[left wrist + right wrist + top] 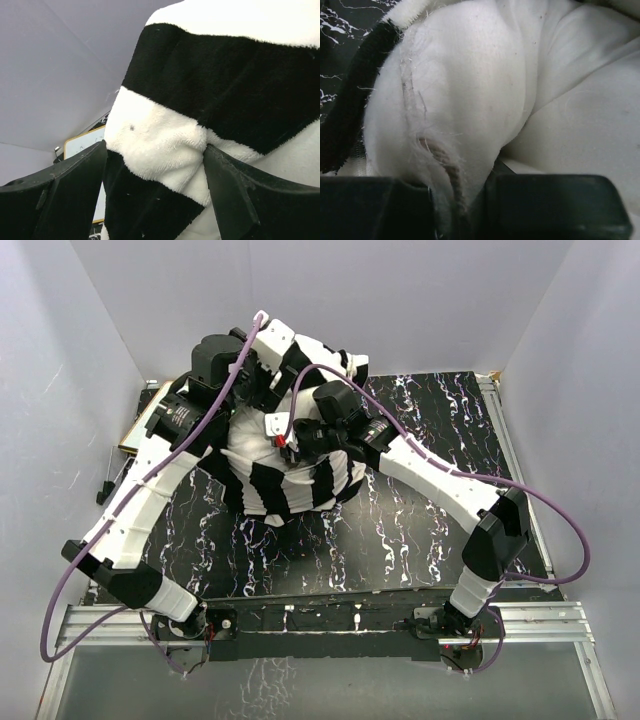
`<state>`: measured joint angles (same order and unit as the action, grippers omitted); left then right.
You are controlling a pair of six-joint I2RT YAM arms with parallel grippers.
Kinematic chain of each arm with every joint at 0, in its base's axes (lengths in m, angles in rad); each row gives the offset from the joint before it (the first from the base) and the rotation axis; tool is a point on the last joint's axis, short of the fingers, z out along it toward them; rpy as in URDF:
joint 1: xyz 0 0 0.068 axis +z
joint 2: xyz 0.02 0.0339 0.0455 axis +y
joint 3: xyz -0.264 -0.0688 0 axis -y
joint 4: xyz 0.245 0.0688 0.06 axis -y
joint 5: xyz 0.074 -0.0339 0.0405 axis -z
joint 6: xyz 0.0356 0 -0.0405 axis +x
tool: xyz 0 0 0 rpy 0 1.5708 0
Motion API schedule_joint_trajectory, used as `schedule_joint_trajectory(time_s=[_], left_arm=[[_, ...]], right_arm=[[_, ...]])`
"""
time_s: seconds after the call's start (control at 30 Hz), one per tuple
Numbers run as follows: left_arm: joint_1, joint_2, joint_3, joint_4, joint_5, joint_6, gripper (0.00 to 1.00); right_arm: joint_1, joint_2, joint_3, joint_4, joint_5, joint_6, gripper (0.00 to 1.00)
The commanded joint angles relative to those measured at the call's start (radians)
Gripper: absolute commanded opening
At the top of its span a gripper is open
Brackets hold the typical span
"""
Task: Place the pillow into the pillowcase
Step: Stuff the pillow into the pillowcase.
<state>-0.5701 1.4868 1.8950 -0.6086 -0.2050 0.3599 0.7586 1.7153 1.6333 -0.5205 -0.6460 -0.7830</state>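
Note:
The black-and-white striped pillowcase (300,485) lies bunched in the middle of the table, with the plain white pillow (250,438) bulging out of it on the left. My left gripper (155,150) stands open at the far side of the bundle. Fuzzy striped pillowcase (215,85) cloth fills the gap between its wide-apart fingers (75,185). My right gripper (457,200) is shut on a pinched fold at the smooth white pillow's frayed seam. From above, the right gripper (288,440) sits on top of the bundle.
The table (420,530) is black marble-patterned, enclosed by grey walls on three sides. A small wood-framed whiteboard (140,425) lies at the back left edge; the same whiteboard (82,145) shows behind my left finger. Purple cables loop over both arms.

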Motion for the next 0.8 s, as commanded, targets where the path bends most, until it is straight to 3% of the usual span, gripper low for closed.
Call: schedule_joint_trajectory(time_s=[0.0, 0.1, 0.23, 0.27, 0.33, 0.37, 0.63, 0.77], left_arm=[[0.002, -0.036, -0.003, -0.079, 0.034, 0.058, 0.77], [0.011, -0.052, -0.059, -0.08, -0.005, 0.083, 0.79], [0.047, -0.042, -0.116, -0.051, -0.007, 0.099, 0.62], [0.057, -0.036, -0.113, -0.052, 0.015, 0.097, 0.51], [0.066, -0.019, -0.081, -0.055, 0.035, 0.087, 0.08], [0.066, -0.014, -0.047, -0.06, 0.042, 0.079, 0.0], [0.066, -0.074, 0.334, 0.074, 0.394, -0.258, 0.0], [0.067, -0.1, 0.368, 0.176, 0.526, -0.387, 0.0]], right_arm=[[-0.039, 0.107, -0.087, -0.345, 0.098, 0.073, 0.08], [-0.06, 0.105, -0.078, -0.346, 0.078, 0.071, 0.08], [-0.062, 0.1, -0.074, -0.346, 0.072, 0.069, 0.08], [-0.063, 0.099, -0.072, -0.345, 0.076, 0.07, 0.08], [-0.072, 0.097, -0.066, -0.345, 0.076, 0.071, 0.08], [-0.079, 0.096, -0.063, -0.343, 0.073, 0.073, 0.08], [-0.138, 0.124, -0.014, -0.316, 0.095, 0.077, 0.08], [-0.139, 0.192, 0.034, -0.359, 0.112, 0.074, 0.08]])
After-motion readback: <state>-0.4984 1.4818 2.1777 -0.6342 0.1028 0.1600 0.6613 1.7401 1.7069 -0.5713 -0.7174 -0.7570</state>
